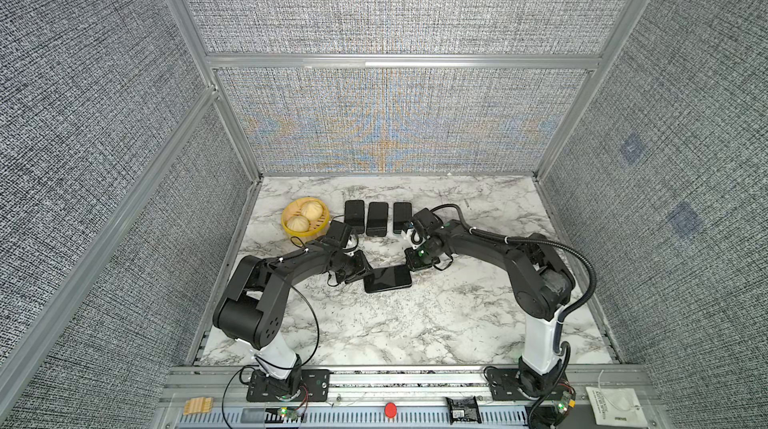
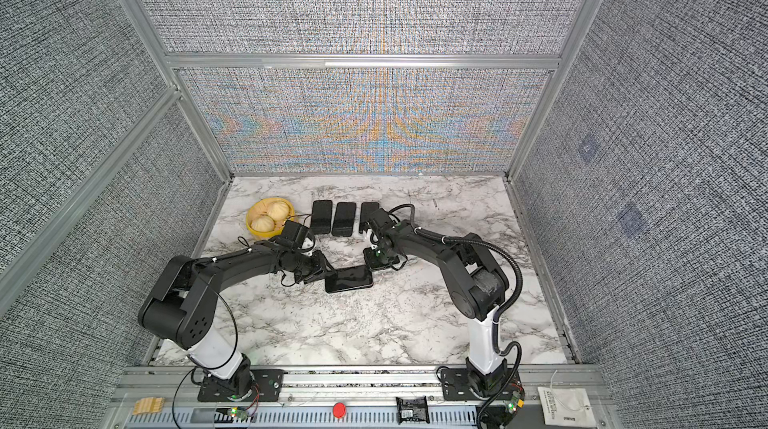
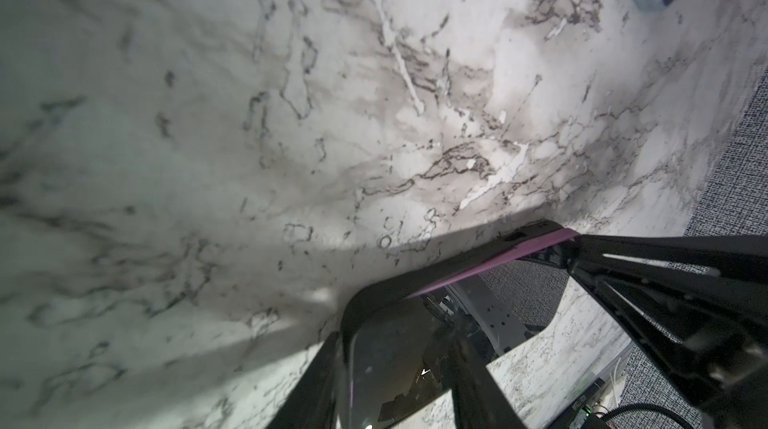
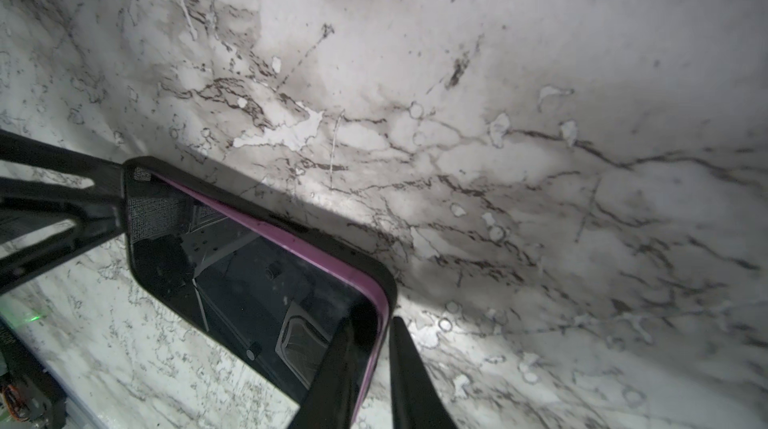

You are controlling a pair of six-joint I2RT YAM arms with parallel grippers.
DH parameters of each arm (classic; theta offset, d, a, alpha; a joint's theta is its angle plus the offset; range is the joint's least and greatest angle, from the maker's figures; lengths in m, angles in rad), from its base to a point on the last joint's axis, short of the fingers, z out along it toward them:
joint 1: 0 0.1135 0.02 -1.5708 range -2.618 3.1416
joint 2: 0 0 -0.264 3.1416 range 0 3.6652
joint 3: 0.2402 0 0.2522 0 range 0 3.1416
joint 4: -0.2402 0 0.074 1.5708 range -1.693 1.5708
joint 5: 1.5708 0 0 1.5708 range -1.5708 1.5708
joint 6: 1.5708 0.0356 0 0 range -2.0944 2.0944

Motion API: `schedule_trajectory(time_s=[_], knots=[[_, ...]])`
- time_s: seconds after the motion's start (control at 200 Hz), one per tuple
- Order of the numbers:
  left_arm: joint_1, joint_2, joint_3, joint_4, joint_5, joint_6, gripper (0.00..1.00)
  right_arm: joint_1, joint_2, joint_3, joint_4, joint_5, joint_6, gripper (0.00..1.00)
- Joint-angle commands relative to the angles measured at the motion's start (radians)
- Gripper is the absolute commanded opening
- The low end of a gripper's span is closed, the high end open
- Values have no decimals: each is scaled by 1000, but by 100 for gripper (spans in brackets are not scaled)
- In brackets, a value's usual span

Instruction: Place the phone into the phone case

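Note:
The phone (image 1: 388, 279) (image 2: 349, 279) lies screen up at mid-table inside the black phone case (image 4: 270, 215) (image 3: 415, 277). Its purple edge (image 4: 291, 240) (image 3: 498, 260) shows just inside the rim along one long side. My left gripper (image 1: 360, 275) (image 2: 322, 275) (image 3: 392, 341) is at its left end, jaws apart astride a case corner, one finger beside the rim and one across the glass. My right gripper (image 1: 410, 269) (image 2: 370, 271) (image 4: 374, 323) is at the right end, closed narrowly on the case rim and purple edge.
Three black slabs (image 1: 354, 217) (image 1: 377, 219) (image 1: 402, 217) lie in a row behind the arms; the right wrist partly covers the right one. A yellow basket (image 1: 286, 226) with two buns (image 1: 312, 210) sits back left. Grey walls enclose the marble table (image 1: 415, 323).

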State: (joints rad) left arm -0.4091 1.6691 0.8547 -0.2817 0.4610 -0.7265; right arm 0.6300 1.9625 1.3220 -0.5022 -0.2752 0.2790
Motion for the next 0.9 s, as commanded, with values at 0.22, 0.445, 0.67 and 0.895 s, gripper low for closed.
schedule_trajectory(time_s=[0.22,0.445,0.67,0.895], knots=[[1,25,-15,63,40,-11,41,2,22,-1,20,-50,14,11],[1,45,-19,99,66,-26,33,17,41,-44,54,-76,39,9],[1,51,-28,115,71,-32,31,31,70,-73,77,-71,55,8],[1,51,-34,121,69,-36,31,34,94,-107,99,-68,72,8]])
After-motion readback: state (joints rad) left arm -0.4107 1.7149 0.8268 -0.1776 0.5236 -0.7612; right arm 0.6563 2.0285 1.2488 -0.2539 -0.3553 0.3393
